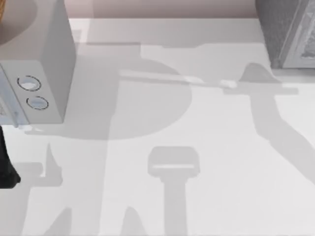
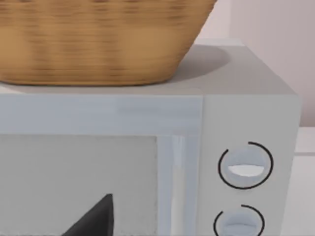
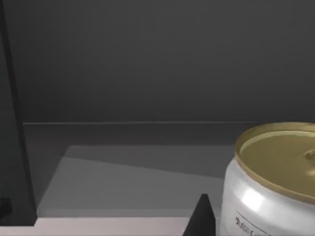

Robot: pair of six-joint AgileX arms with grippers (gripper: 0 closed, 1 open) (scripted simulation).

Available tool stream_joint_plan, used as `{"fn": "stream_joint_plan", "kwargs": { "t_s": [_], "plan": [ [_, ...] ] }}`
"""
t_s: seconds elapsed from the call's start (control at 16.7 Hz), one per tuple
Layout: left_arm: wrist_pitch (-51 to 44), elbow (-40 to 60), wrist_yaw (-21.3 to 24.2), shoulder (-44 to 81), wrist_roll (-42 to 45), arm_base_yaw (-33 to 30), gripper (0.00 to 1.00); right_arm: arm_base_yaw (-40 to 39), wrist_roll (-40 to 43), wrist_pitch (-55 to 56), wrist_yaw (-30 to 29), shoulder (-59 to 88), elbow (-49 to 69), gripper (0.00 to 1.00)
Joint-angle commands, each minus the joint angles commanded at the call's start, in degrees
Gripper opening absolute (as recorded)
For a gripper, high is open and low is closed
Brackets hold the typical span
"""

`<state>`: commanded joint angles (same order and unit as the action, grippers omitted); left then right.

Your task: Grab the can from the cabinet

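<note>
At the far right corner of the tabletop stands the cabinet, dark grey and speckled, with its paler white-framed front panel at the top view's right edge. Inside it, in the right wrist view, the can stands upright on the cabinet's grey floor (silver body, gold lid, small print low on its side), with the dark back wall well behind it. A dark fingertip of the right gripper rises just beside the can; whether it touches the can, or how wide that gripper stands, I cannot tell. At the far left corner sits the light grey box with two round dials, and a woven basket rests on its top. The left wrist view faces this box's front, with one dark fingertip of the left gripper before the door; its opening I cannot tell either.
</note>
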<state>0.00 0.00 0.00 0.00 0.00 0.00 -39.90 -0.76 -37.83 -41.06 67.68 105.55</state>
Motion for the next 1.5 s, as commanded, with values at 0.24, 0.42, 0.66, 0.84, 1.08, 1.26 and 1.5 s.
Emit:
{"fn": "stream_joint_plan", "kwargs": {
  "t_s": [0.24,0.42,0.66,0.84,1.08,1.26,1.5],
  "plan": [
    [0.00,0.00,0.00,0.00,0.00,0.00,1.00,0.12,-0.07,0.03,-0.03,-0.01,-0.12,0.00],
    [0.00,0.00,0.00,0.00,0.00,0.00,1.00,0.71,-0.03,0.55,0.73,-1.03,-1.89,0.00],
    [0.00,0.00,0.00,0.00,0.00,0.00,1.00,4.44,0.08,4.05,4.97,-7.47,-12.73,0.00],
    [0.00,0.00,0.00,0.00,0.00,0.00,1.00,9.13,0.13,8.54,9.87,-15.50,-26.22,0.00],
    [0.00,0.00,0.00,0.00,0.00,0.00,1.00,17.07,0.21,16.11,17.77,-28.93,-48.09,0.00],
    [0.00,0.00,0.00,0.00,0.00,0.00,1.00,23.54,0.31,22.26,24.15,-39.82,-65.18,0.00],
    [0.00,0.00,0.00,0.00,0.00,0.00,1.00,31.60,0.48,29.90,32.22,-53.42,-85.72,0.00]
  ]
}}
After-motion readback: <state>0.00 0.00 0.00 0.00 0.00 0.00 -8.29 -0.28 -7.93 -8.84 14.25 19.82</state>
